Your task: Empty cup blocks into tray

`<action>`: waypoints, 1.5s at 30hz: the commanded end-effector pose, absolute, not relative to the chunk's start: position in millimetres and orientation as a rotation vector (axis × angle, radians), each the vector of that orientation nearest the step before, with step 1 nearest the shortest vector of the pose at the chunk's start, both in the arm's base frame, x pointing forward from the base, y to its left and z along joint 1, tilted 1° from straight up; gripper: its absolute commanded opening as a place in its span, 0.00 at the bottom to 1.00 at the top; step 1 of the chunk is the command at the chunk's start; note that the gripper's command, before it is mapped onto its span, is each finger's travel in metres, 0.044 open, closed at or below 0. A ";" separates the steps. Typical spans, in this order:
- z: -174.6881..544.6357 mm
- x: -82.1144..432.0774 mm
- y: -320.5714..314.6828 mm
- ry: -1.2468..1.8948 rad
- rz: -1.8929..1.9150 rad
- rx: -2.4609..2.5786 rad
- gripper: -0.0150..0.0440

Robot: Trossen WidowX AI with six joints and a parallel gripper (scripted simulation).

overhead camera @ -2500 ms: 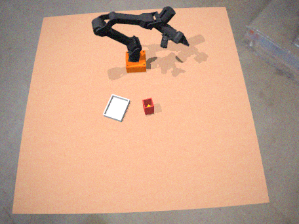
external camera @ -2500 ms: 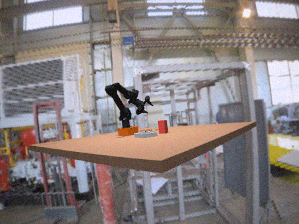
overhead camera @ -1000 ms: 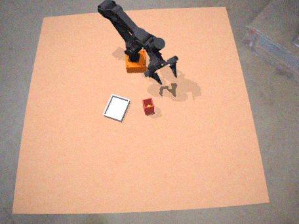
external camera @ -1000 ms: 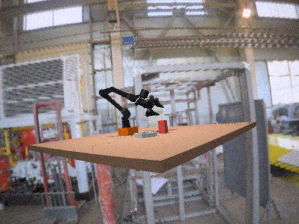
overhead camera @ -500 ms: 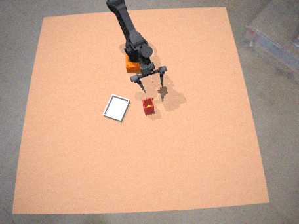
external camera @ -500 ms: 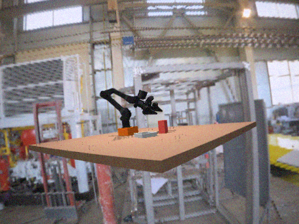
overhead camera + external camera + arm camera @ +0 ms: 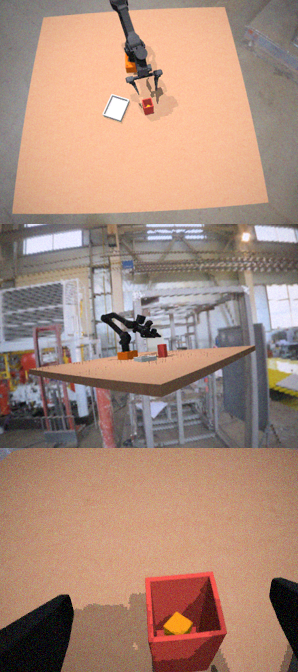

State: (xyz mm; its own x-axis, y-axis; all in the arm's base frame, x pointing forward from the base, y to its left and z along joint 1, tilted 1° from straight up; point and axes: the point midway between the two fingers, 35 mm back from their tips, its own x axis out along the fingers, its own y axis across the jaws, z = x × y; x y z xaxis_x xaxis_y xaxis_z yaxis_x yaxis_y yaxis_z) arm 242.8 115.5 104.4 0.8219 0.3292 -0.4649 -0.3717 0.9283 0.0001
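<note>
Jaws stand spread, nothing between them, so our gripper [image 7: 147, 92] [image 7: 160, 336] [image 7: 173, 597] can straddle the red cup [image 7: 148, 109] [image 7: 162, 350] [image 7: 186, 652], upright beside the tray [image 7: 116, 120] [image 7: 146, 359], an orange block [image 7: 178, 623] inside; we judge approach underway.

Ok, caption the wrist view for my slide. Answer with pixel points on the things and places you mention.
Open gripper [image 7: 148, 93] [image 7: 160, 336] [image 7: 173, 597] above an upright red cup [image 7: 148, 110] [image 7: 162, 350] [image 7: 186, 654], a yellow-orange block [image 7: 178, 623] visible inside.

top: high, facing down | exterior: low, farther, sideways | wrist: close; all share cup [image 7: 148, 110] [image 7: 162, 350] [image 7: 186, 652]

No lettering, numbers or signs can be read (some background parts are blurred).
</note>
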 end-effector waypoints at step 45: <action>20.9 259.9 120.1 0.491 0.378 -0.106 1.00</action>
